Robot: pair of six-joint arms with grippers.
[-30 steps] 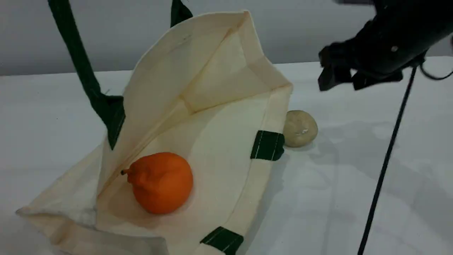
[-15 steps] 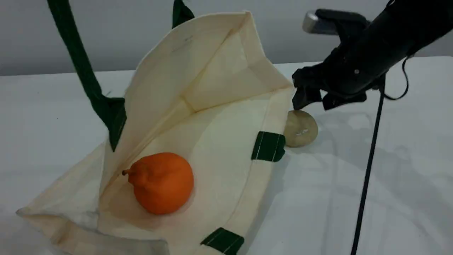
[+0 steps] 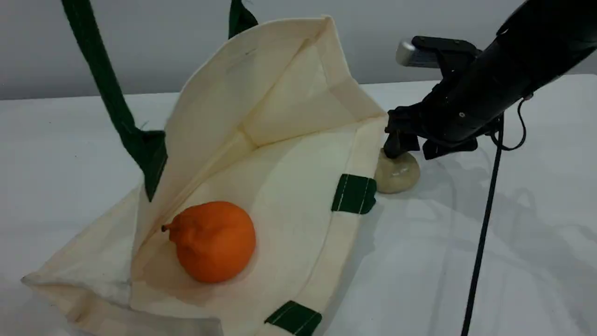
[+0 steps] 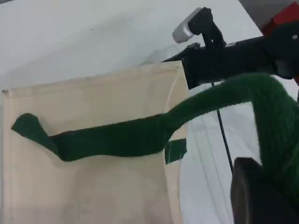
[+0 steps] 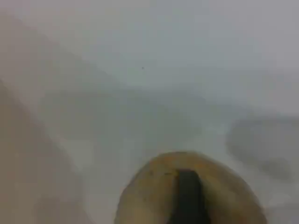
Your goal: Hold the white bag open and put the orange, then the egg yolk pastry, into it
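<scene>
So the orange (image 3: 212,241) is already sitting in the white bag (image 3: 289,140), my left pincer is clenched on its green strap (image 4: 140,135), and my right pincer (image 3: 405,150), spread wide, straddles the egg yolk pastry (image 3: 397,173) on the table (image 3: 513,261) just right of the bag, so next it probably needs to squeeze gently and lift.

The white bag (image 3: 289,154) lies on the table (image 3: 466,261) with its mouth toward the right, its upper side raised by a strap handle (image 3: 100,79) at the left. The orange (image 3: 212,240) sits inside the bag on its lower side, toward the near left. The egg yolk pastry (image 3: 396,172) rests on the table just outside the bag's rim, to the right of it, with the right gripper (image 3: 410,149) directly over it.
</scene>
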